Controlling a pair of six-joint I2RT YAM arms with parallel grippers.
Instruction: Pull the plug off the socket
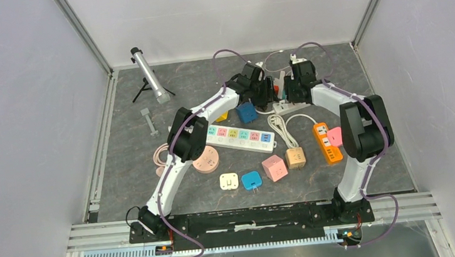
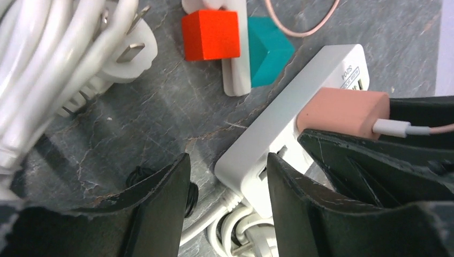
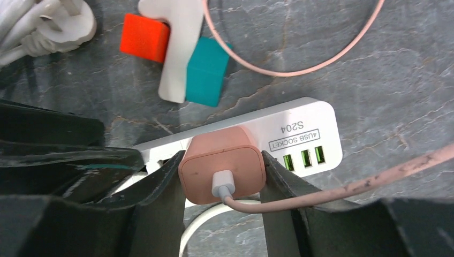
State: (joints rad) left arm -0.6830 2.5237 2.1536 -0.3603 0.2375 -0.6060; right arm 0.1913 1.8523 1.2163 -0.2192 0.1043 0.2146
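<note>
A pink plug [image 3: 214, 152] with a pink cable [image 3: 332, 193] sits in a white power strip [image 3: 300, 120] marked "4USB SOCKET". My right gripper [image 3: 222, 158] is shut on the pink plug, one finger on each side. In the left wrist view the plug [image 2: 342, 112] and the strip [image 2: 300, 96] show again. My left gripper [image 2: 227, 158] is open and straddles the strip's cable end, with a gap at its left finger. In the top view both grippers, left [image 1: 263, 90] and right [image 1: 290, 91], meet over the strip [image 1: 292, 104] at the back.
A red cube [image 3: 144, 37] and a teal cube [image 3: 206, 77] sit on either side of a long white piece beside the strip. A coiled white cable with its plug [image 2: 53, 64] lies to the left. Nearer me lie a multicoloured strip [image 1: 238, 135], an orange strip [image 1: 327, 141] and several cube sockets.
</note>
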